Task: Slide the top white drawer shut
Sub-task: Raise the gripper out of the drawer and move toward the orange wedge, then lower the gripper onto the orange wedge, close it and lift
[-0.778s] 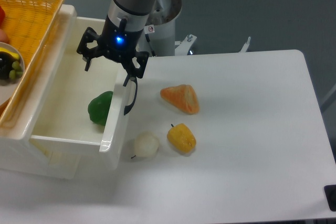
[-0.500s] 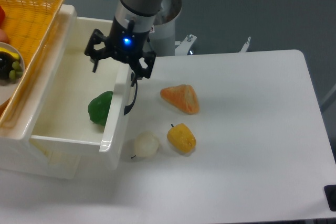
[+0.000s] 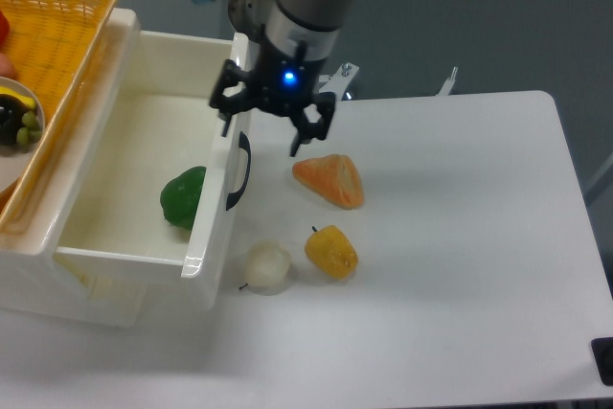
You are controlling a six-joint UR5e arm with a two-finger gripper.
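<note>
The top white drawer (image 3: 124,165) stands pulled far out of its cabinet at the left, its front panel carrying a curved black handle (image 3: 239,171). A green fruit (image 3: 183,196) lies inside it against the front wall. My gripper (image 3: 264,134) hovers open just right of the drawer's front top corner, above the handle, with one finger near the drawer front and the other finger (image 3: 299,137) over the table. Nothing is between the fingers.
On the table right of the drawer lie an orange wedge-shaped piece of bread, a yellow fruit (image 3: 331,250) and a white round one (image 3: 265,265). A yellow woven basket (image 3: 57,35) with a bowl of food sits on top of the cabinet at upper left.
My gripper has moved right, from over the drawer's front wall to the table side of the drawer front. The drawer and fruits have not moved.
</note>
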